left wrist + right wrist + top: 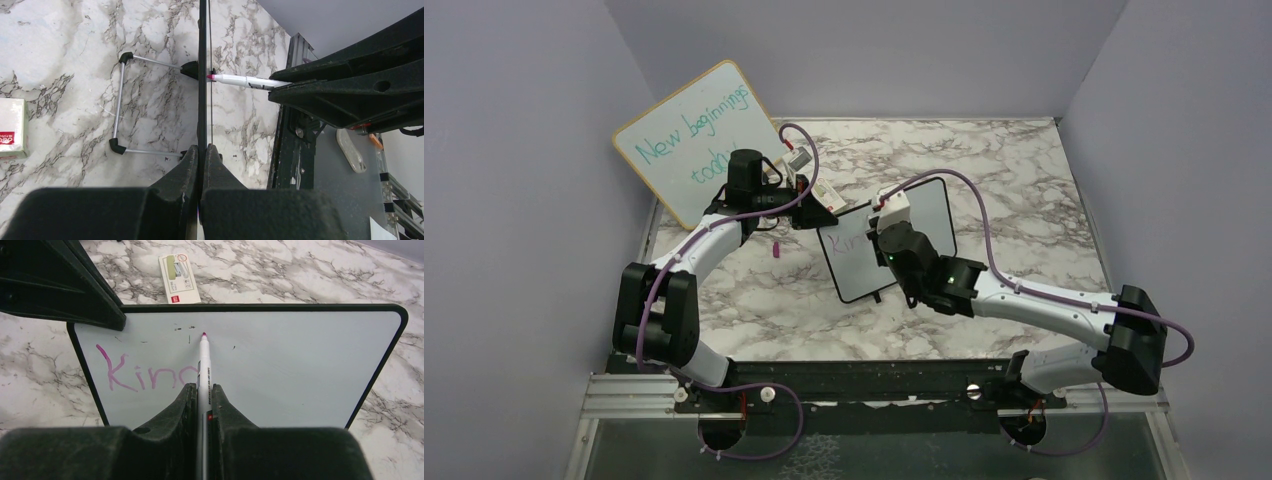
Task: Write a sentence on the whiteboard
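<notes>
Clearly the writing has only just begun. The whiteboard (300, 370) stands near the middle of the marble surface (1024, 170) on its wire stand (120, 100), its face turned towards five o'clock in the overhead view, where the right arm reaches in. The left pincer (202, 150) is clamped tight on the board's rim at about ten o'clock of the board, steadying it. The right pincer (200, 390) is closed on a white marker (204, 360) whose pink tip sits high on the board's face. From the left wrist view the tip looks to be touching the face or just off it, too close to call. Of the sentence (142, 375) only "Kin" and the rounded start of a fourth letter show, in pink, at the nine o'clock end of the board, and the pincer hides the foot of that letter. The tip seems placed for that letter's tall upright stroke. The rest of the first word and every later word are left to do, and the board from its middle to three o'clock is bare apart from a few dark specks. A larger board (694, 135) with teal writing leans at ten o'clock, a pink cap (776, 250) lies at nine o'clock of the whiteboard, and a small box (179, 272) lies behind it.
</notes>
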You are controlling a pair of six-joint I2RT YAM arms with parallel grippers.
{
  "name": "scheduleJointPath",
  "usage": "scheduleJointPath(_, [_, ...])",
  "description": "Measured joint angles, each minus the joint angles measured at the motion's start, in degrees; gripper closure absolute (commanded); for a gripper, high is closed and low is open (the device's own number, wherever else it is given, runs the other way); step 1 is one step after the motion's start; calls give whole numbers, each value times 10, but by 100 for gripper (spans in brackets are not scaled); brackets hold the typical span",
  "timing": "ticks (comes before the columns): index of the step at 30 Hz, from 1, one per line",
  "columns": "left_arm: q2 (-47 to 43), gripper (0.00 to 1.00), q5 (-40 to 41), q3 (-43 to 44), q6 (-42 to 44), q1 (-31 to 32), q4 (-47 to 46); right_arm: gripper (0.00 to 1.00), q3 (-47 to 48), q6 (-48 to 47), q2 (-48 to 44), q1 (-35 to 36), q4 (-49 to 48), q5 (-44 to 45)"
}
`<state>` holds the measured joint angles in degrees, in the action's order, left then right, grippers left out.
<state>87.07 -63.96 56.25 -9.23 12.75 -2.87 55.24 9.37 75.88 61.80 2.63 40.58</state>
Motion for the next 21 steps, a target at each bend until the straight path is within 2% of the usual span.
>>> scheduleJointPath(21, [2, 100, 0, 2, -1, 0, 0, 100, 6, 38, 6, -3, 45, -11])
